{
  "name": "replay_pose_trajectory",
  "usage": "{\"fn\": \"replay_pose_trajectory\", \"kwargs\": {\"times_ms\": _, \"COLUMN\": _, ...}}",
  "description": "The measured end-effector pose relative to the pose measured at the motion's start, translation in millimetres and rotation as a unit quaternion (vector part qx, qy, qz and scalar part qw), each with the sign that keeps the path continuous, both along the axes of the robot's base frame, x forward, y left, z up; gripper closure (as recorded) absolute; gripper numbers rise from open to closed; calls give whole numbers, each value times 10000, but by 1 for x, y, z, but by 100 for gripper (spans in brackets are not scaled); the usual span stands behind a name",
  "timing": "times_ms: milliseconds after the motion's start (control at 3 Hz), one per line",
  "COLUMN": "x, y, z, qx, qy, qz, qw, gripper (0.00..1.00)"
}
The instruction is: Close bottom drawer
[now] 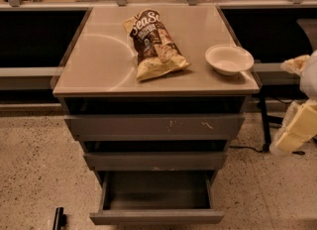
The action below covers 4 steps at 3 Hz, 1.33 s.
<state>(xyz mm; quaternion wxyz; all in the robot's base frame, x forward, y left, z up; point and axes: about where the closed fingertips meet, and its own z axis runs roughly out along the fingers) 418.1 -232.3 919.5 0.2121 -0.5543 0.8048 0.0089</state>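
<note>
The bottom drawer is the lowest and narrowest of three grey drawers in the cabinet. It stands pulled far out toward me, its dark inside open and holding nothing, its plain flat front low in the view. The gripper is in view. Its cream and white parts show at the right edge, to the right of the cabinet at the height of the upper drawers and well apart from the bottom drawer.
Above it, the mid-width drawer and the widest drawer with pale scratches stick out slightly. On the cabinet top lie a chip bag and a white bowl. A black object lies on the floor, left.
</note>
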Motion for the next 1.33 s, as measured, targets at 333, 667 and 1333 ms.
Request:
{"fn": "replay_pose_trajectory", "kwargs": {"times_ms": 333, "x": -15, "y": -10, "z": -69, "qx": 700, "qy": 81, "qz": -375, "qw": 9968, "gripper": 0}}
{"fn": "replay_pose_trajectory", "kwargs": {"times_ms": 667, "x": -11, "y": -12, "z": -73, "qx": 775, "qy": -64, "qz": -525, "qw": 9956, "gripper": 19}}
{"fn": "replay_pose_trajectory", "kwargs": {"times_ms": 1333, "x": -11, "y": -12, "z": -73, "qx": 771, "qy": -67, "qz": -519, "qw": 9957, "gripper": 65}}
